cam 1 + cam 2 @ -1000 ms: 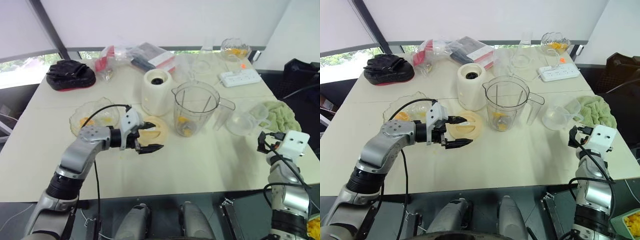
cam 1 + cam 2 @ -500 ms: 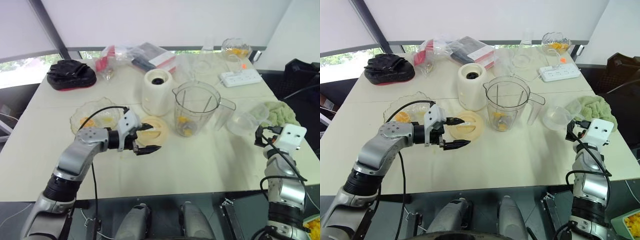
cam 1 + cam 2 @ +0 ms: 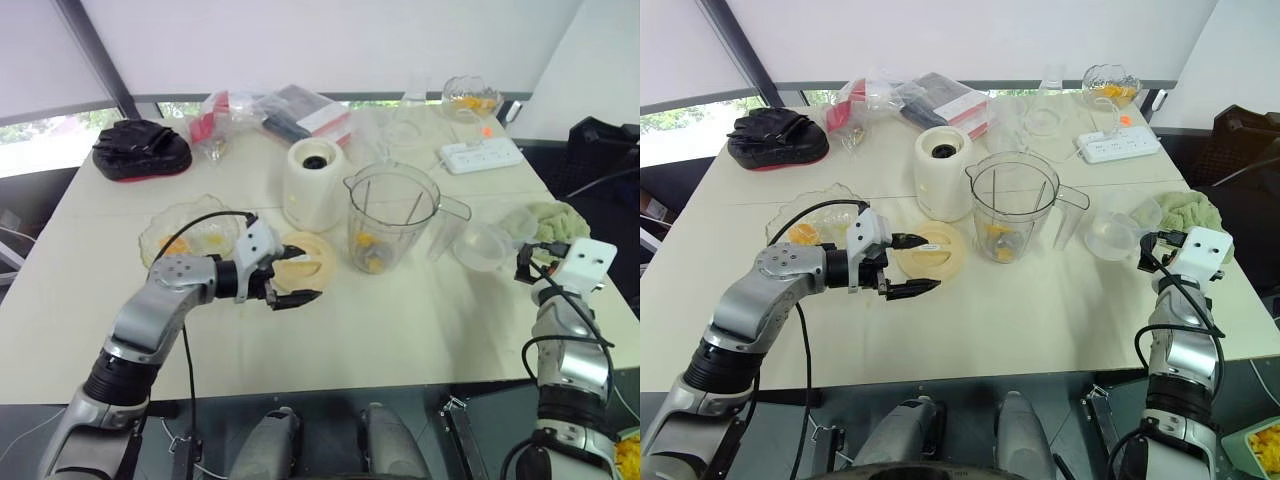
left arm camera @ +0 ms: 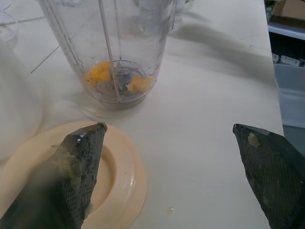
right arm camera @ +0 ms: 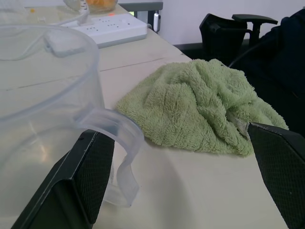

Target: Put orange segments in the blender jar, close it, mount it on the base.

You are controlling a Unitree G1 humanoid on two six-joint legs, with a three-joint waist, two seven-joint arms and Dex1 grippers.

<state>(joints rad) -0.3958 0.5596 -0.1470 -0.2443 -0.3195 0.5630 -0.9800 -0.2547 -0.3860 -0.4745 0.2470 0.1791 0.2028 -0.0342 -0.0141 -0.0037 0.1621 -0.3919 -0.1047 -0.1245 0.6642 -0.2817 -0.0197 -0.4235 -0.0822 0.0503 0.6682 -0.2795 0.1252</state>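
As orange segments [image 4: 102,74] lie in the clear plastic blender jar [image 3: 390,215], the left gripper [image 3: 300,273], spread wide over the round cream lid [image 3: 320,262] just left of it, should straddle the rim squarely before pinching; right gripper [image 3: 1152,250] gapes too.

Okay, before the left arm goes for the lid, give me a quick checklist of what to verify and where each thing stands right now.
1. Fruit loaded: ok, orange segments lie at the bottom of the clear plastic blender jar.
2. Jar upright with its mouth uncovered: ok.
3. Grasp ready: ok, the left pincer is open wide, one finger over the cream round plastic lid.
4. Lid the right way up: cannot tell.
5. Top of the white cylindrical blender base free: ok, nothing stands on it.
6. Other arm out of the way: ok, the right pincer is open beside a clear plastic jug, apart from the jar.
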